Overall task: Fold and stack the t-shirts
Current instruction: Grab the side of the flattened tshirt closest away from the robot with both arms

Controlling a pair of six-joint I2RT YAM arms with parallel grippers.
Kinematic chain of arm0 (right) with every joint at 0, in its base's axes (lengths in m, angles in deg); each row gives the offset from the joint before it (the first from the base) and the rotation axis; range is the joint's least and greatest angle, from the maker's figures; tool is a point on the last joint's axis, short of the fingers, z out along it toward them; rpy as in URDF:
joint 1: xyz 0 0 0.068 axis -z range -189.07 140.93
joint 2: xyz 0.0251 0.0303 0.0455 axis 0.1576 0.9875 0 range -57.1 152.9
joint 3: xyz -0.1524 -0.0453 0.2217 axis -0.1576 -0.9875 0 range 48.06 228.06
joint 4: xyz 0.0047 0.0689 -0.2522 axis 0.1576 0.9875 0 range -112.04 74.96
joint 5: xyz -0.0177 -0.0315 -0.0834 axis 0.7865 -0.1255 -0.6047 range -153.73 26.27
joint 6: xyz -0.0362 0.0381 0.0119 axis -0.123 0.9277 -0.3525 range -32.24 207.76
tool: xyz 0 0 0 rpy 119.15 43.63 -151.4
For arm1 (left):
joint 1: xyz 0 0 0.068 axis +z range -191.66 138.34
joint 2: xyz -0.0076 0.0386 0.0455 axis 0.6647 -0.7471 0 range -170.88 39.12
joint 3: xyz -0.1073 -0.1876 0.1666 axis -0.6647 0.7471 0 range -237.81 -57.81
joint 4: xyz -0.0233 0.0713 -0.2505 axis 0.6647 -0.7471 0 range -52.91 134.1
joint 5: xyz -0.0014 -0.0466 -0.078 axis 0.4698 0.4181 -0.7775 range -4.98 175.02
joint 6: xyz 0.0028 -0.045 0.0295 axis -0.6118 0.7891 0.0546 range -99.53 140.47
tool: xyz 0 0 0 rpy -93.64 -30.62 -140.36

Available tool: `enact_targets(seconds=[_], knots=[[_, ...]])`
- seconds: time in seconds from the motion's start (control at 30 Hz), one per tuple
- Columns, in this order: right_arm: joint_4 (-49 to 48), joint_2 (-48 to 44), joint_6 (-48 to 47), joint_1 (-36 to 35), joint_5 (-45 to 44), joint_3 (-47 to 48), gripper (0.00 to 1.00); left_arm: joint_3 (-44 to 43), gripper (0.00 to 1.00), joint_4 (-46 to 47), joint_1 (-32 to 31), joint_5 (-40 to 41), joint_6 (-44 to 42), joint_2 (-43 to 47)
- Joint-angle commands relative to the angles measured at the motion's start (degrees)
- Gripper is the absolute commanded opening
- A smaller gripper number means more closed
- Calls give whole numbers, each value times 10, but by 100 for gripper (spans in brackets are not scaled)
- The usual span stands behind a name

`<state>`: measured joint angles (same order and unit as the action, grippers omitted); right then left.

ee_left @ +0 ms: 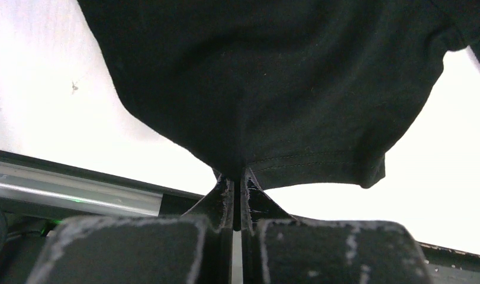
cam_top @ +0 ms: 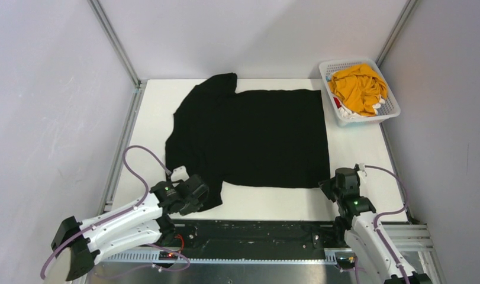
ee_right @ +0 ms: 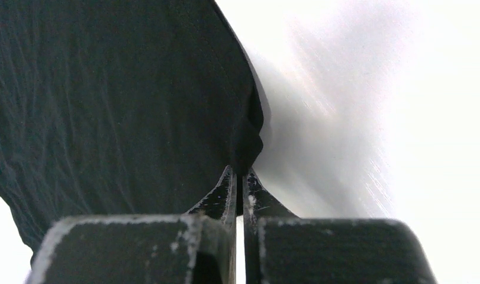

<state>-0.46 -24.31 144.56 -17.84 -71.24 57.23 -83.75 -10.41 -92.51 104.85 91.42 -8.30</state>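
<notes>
Black t-shirt lay spread flat, just left of the basket.
Left gripper pinched its near sleeve, far from the basket; right gripper pinched the near corner on the basket's side. Yellow t-shirt sat in the basket.

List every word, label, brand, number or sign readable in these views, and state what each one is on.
None: no view shows any readable text.
black t-shirt: plain, with no print or tag showing.
mustard-yellow t-shirt and white basket: no label visible.
left arm and right arm: no legible markings on the shells.
</notes>
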Motion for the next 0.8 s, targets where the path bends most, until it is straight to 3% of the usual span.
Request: enact_targets(seconds=[0.0, 0.2, 0.4, 0.63, 0.77], knots=[[53, -47, 0, 2, -13, 12, 0, 12, 0, 4, -9, -30, 13, 20], [174, -155, 11, 1, -30, 33, 0, 17, 0, -3, -50, -68, 46, 54], [281, -255, 27, 0, -43, 57, 0, 5, 0, -23, -132, -72, 108, 74], [266, -251, 20, -8, -36, 57, 0, -45, 0, -26, -178, -29, 111, 38], [218, -209, -6, -9, -29, 68, 0, -111, 0, -19, -174, 51, 64, -13]])
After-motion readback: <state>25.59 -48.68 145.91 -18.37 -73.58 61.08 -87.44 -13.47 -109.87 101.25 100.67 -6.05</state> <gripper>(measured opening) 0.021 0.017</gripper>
